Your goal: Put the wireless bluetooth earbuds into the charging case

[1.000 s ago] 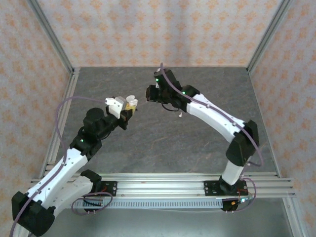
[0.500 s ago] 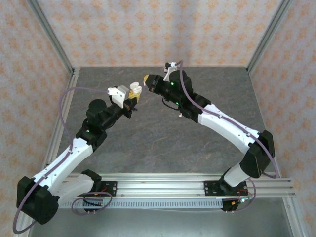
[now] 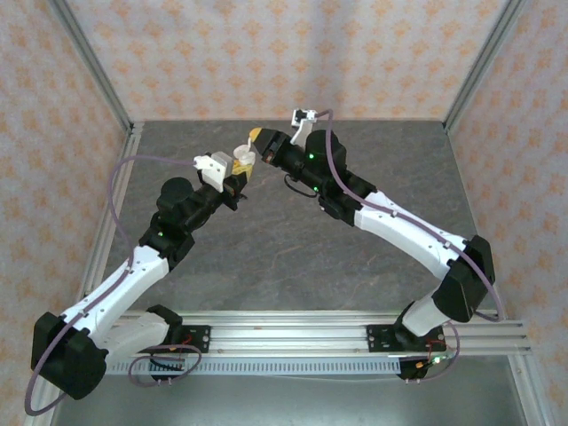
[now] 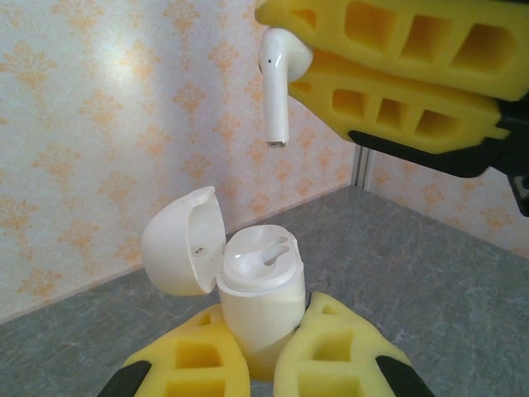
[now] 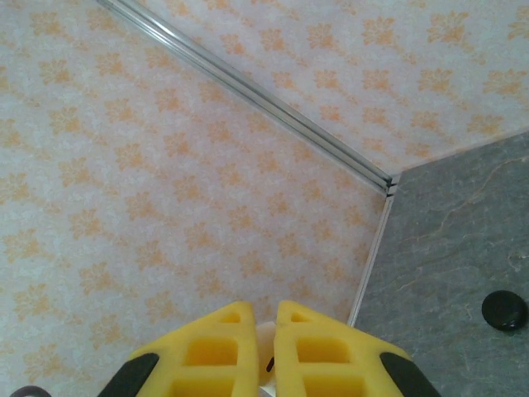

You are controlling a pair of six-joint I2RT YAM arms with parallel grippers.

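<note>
Earbud (image 4: 275,74), a white one, is gripped by its head in the right jaws with its stem pointing straight down. It hangs above the open charging case (image 4: 260,298) with a clear gap between them, both up in the air over the far middle of the counter (image 3: 293,257). Left jaws are clenched on the lower body of that white case, holding it upright with its lid (image 4: 178,240) flipped back to the left, and a small round black thing (image 5: 504,310), too small to name, lies on the counter well apart from the jaws.
</note>
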